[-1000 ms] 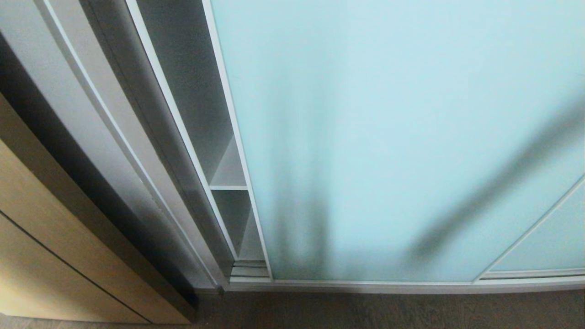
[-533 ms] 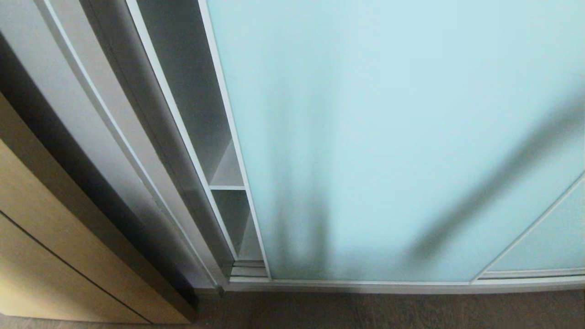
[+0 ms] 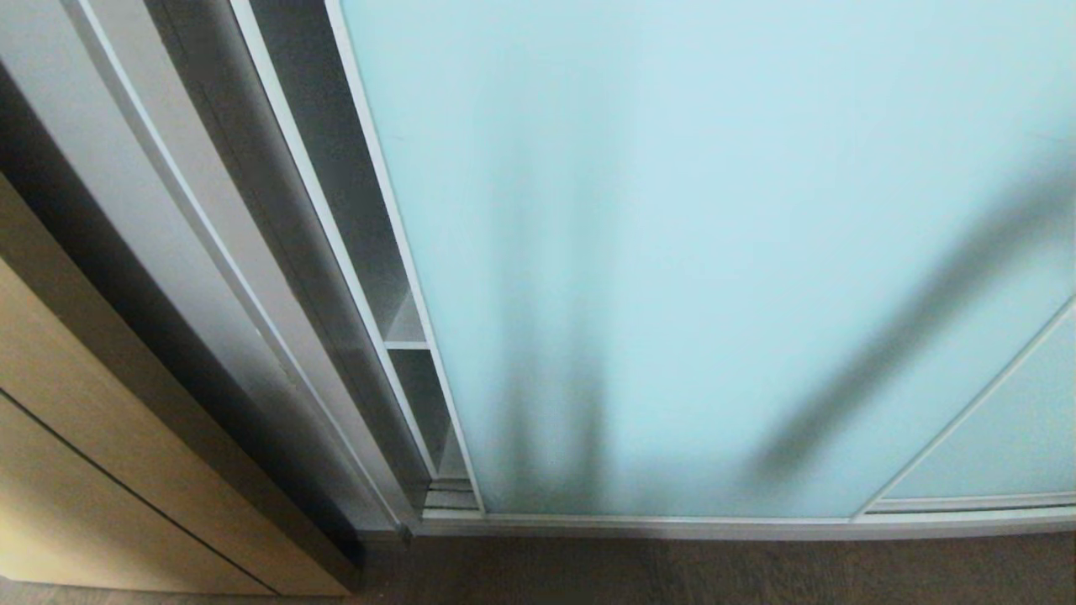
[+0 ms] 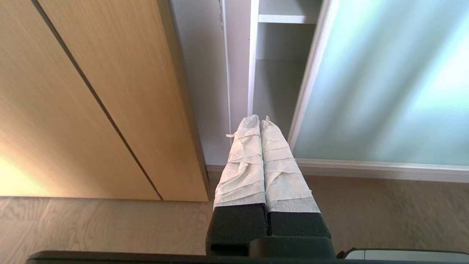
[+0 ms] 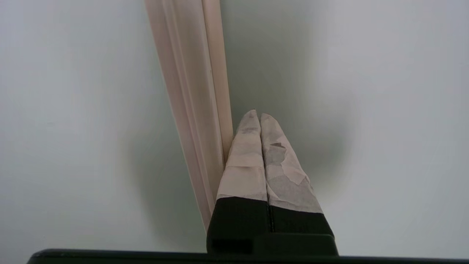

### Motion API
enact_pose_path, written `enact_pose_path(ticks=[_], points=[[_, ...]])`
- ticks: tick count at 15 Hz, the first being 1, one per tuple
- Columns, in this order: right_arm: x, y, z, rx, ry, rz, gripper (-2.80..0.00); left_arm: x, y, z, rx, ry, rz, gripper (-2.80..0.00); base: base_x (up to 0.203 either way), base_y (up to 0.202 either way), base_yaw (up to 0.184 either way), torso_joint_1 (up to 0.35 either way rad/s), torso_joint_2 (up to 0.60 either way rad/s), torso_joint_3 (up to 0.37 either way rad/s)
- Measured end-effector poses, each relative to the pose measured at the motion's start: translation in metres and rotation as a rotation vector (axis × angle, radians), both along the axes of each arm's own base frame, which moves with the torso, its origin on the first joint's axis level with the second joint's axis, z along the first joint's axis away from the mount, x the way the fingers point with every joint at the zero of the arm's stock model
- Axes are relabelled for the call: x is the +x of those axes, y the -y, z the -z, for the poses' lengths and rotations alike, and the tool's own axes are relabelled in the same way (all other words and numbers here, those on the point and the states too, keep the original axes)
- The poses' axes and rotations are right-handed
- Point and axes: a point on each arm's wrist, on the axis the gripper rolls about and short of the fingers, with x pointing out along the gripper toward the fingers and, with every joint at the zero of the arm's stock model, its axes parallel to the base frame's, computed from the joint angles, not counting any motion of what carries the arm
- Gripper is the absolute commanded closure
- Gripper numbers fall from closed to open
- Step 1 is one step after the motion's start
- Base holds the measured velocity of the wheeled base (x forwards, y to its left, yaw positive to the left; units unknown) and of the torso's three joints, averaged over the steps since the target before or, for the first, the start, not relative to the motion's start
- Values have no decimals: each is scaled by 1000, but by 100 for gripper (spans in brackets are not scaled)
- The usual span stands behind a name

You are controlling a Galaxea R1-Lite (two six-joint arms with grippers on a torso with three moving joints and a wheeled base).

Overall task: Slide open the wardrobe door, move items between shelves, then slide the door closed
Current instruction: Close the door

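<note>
Nearest is grey-brown wood-look floor (image 3: 672,571), and on the left a light wooden cabinet panel (image 3: 76,470) with a dark seam. Down low, the left gripper (image 4: 260,123) hangs pressed shut on nothing, pointing at the gap by the wardrobe's left wall. Beyond the floor track, the sliding wardrobe door (image 3: 672,252) stands upright, long axis vertical, leaving only a narrow slot at the left where white shelves (image 3: 408,343) show. The right gripper (image 5: 259,117), fingers together and empty, rests just beside the door's pale frame strip (image 5: 194,91).
</note>
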Motion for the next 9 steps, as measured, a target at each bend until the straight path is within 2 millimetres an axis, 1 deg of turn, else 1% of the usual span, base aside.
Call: enact_pose_path(ticks=[9], points=[[-4, -28, 0, -10, 12, -49, 0, 0, 0, 0, 0, 0, 0, 0, 0, 0, 0, 0, 0, 0]])
